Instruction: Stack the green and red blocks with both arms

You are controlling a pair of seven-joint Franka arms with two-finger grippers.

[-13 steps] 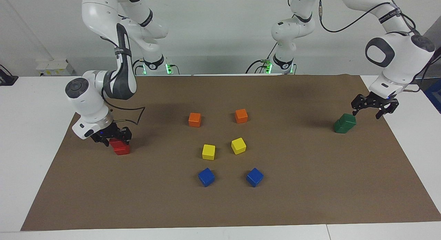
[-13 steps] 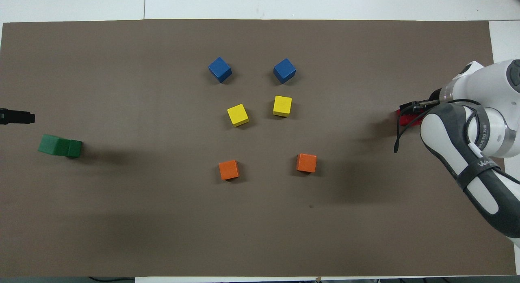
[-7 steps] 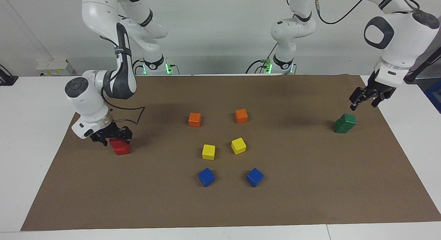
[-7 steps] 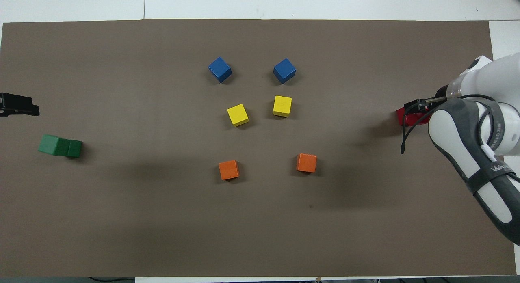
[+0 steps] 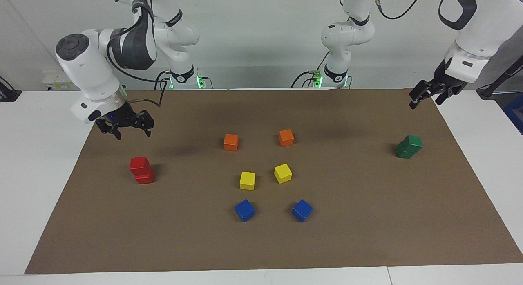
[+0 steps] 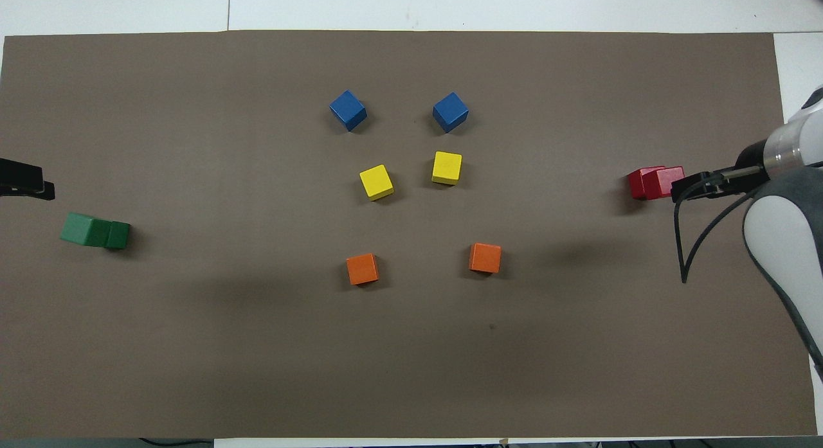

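Left end effector [image 5: 429,96]: you see it open, empty, raised above the green stack [image 5: 409,146].
Right end effector [image 5: 128,124]: open, empty, above the red stack [image 5: 141,170].

No readable text, label, brand, number or sign is found in either view. Faint markings are seen on the dark band of the right arm [image 5: 171,20] in the facing view, but the letters cannot be made out. The blocks are unmarked, and no print is seen on the brown mat [image 5: 367,219].
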